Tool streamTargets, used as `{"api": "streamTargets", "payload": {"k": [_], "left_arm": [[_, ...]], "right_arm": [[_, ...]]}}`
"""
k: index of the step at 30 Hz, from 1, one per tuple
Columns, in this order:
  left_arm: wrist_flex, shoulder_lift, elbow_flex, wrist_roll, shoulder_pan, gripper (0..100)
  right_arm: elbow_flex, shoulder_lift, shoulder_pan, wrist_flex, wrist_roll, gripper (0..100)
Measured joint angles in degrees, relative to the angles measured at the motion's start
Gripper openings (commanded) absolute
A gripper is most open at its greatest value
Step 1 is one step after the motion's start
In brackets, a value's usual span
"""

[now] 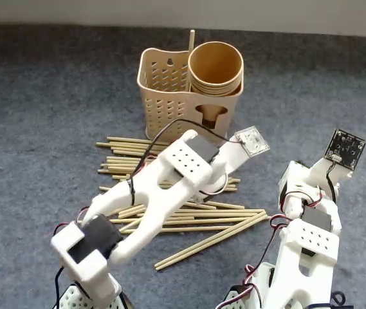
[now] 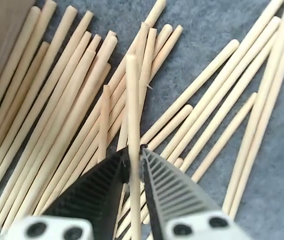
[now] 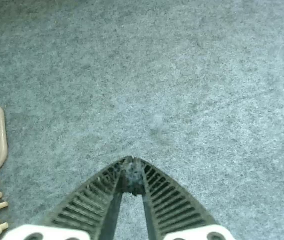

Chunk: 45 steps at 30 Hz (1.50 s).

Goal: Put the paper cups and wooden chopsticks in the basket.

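One grey carpeted surface, beige slotted basket near its far edge holding stacked paper cups and an upright chopstick, wooden chopsticks heaped mid-surface before it, left gripper clenched on a single chopstick, right gripper pinched closed, empty.

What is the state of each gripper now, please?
Left gripper: closed on one wooden chopstick.
Right gripper: closed, holding nothing.
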Motion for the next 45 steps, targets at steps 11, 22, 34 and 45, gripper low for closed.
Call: {"api": "streamTargets", "payload": {"k": [11,22,34,45], "left_arm": [[0.1,-17.4,3.6,-0.1,-0.8,1],[-3.8,-37.5,0.8,-0.2,-9.7,1],[-25.3,-40.2,-6.9,-0.2,-14.9,1],[-45.7,-40.0,-6.9,7.1,-20.0,1]], "right_arm": [[0.0,0.0,0.0,0.0,0.0,1.3],[0.0,0.0,0.0,0.0,0.0,1.3],[0.0,0.0,0.0,0.0,0.0,1.3],[0.0,0.0,0.0,0.0,0.0,1.3]]}}
